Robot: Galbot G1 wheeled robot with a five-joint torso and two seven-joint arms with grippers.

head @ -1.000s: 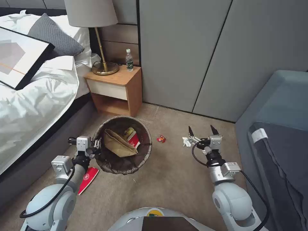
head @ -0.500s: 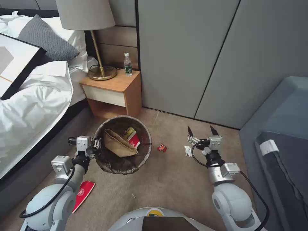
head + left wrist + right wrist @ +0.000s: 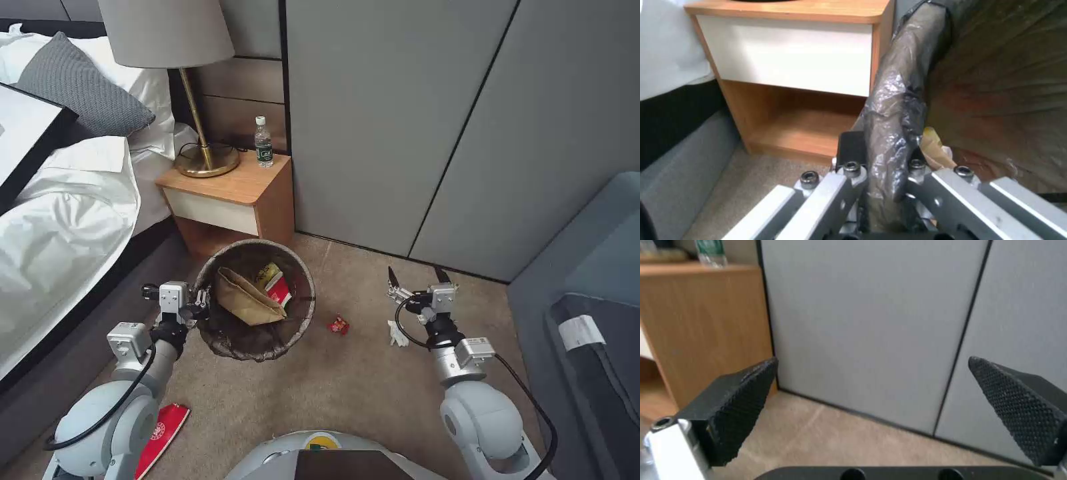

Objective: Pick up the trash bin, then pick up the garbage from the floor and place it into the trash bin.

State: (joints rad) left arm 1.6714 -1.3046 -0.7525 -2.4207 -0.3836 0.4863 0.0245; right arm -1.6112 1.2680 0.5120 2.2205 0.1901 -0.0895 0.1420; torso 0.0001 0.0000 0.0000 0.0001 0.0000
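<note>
Hanging off the carpet in front of the nightstand [image 3: 230,200], the trash bin [image 3: 255,300] with its bag-lined rim clamped between the left gripper [image 3: 197,305] fingers [image 3: 849,173], a brown paper bag [image 3: 247,298] and red packet [image 3: 279,290] inside. Lying on the carpet to its right, a small red wrapper [image 3: 339,325] and a white tissue scrap [image 3: 398,334], a red-and-white packet [image 3: 159,437] by the left arm. Hovering above the tissue, the right gripper [image 3: 415,276], fingers [image 3: 740,406] spread wide apart, holding nothing.

No legible text or labels
</note>
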